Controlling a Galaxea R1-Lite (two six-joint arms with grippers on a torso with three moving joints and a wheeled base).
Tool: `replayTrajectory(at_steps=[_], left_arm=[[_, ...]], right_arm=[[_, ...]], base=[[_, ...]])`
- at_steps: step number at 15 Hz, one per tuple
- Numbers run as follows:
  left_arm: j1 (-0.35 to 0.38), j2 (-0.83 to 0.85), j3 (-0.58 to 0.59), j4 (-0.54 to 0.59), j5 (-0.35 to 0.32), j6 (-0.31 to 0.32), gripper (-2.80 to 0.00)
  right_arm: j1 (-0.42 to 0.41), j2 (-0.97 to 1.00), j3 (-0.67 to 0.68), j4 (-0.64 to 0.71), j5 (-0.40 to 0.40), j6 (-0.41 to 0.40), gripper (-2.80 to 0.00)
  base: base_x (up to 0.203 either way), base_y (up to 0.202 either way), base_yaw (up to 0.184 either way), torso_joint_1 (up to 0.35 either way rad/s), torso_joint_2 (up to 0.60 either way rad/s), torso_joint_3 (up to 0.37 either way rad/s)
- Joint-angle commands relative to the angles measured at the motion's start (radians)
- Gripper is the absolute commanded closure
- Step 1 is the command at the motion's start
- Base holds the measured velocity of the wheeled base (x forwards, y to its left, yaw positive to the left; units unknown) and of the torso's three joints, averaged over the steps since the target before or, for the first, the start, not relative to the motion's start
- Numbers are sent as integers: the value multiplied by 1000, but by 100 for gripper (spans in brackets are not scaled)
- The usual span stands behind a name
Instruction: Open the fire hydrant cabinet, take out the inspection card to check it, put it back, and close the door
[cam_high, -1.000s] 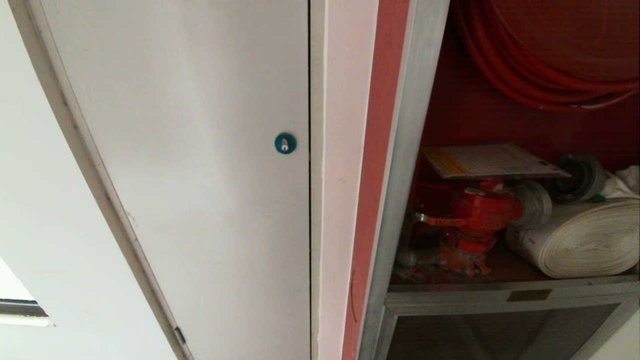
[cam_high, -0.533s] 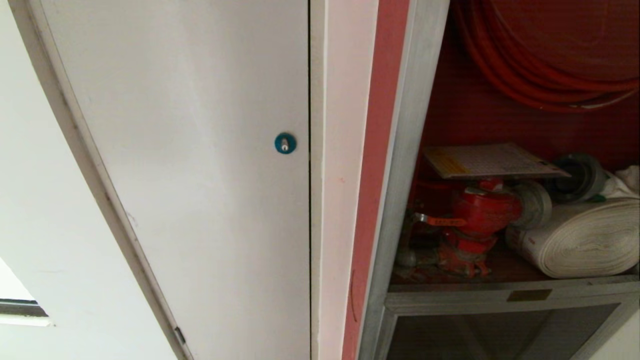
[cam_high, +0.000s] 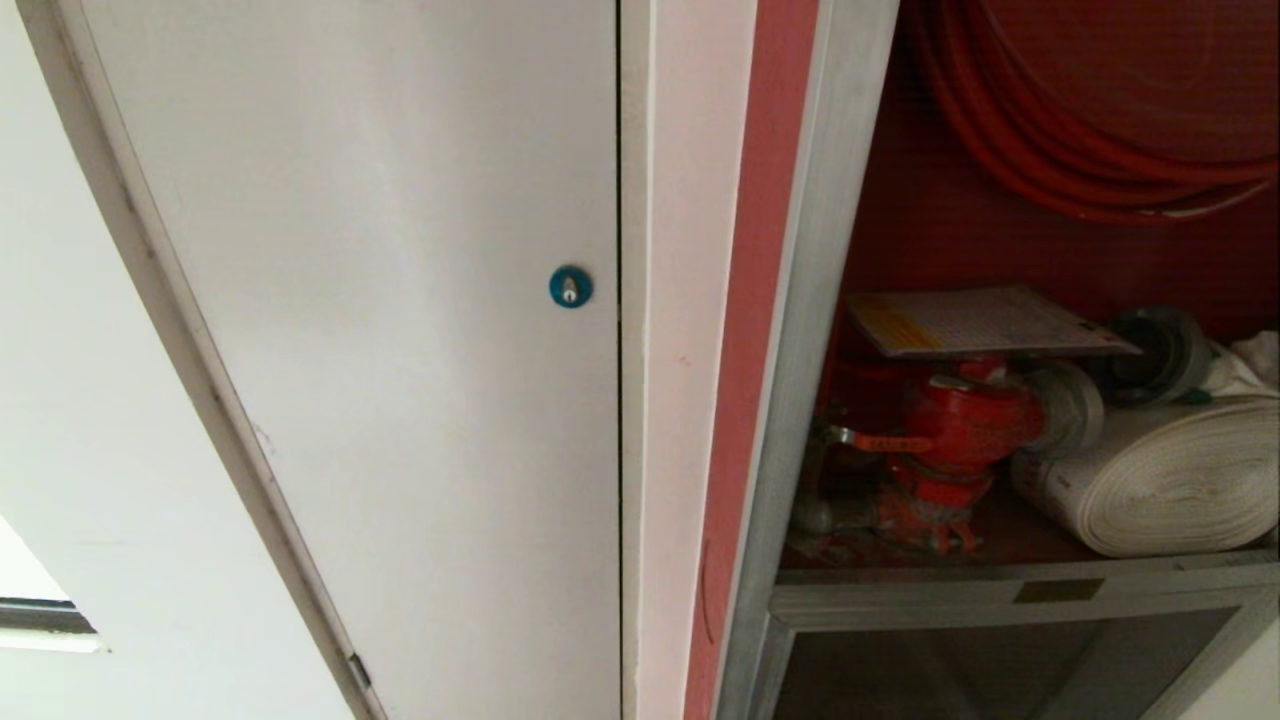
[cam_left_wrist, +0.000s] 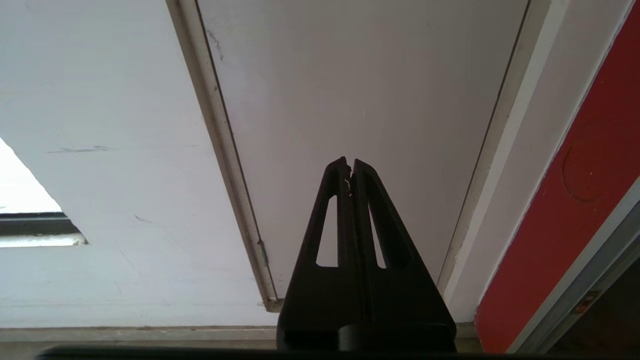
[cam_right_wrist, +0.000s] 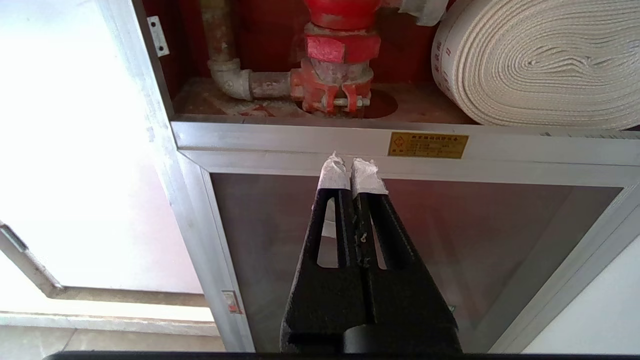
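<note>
A white plastered wall with a plain white closet door (cam_high: 380, 330) and its round blue lock (cam_high: 570, 286) fills the left of my head view; the tall aluminium-framed fire hydrant cabinet (cam_high: 800, 300) with its red interior stands open on the right.

My right gripper (cam_right_wrist: 351, 167) is pressed shut and empty, its taped tips hanging before the cabinet's lower dark glass panel (cam_right_wrist: 450, 240), just under the aluminium sill. My left gripper (cam_left_wrist: 349, 167) is likewise closed on nothing, parked facing the white closet door. Above the sill sit the red hydrant valve (cam_high: 955, 425) and the rolled white canvas hose (cam_high: 1160, 480).

The flat white printed inspection card (cam_high: 985, 322) with its yellow-orange band lies on top of the valve, roughly level. I judge it light, thin, bendy and easily creased or slid off; its near edge overhangs the valve, so I would pinch there, gently. The frosted-glass door itself is out of view.

Against the pictures of a second ago, nothing has shifted: card, hose and view match.
</note>
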Motion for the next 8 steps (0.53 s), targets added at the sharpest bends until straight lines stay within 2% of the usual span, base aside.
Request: replayTrajectory(at_steps=[1,8], left_arm=[[1,1,2,-1,0,0,0],[0,1,2,-1,0,0,0]], right_arm=[[0,2,2,0,0,1,0],[0,2,2,0,0,0,0]], base=[[0,0,0,0,0,0],[0,0,0,0,0,0]])
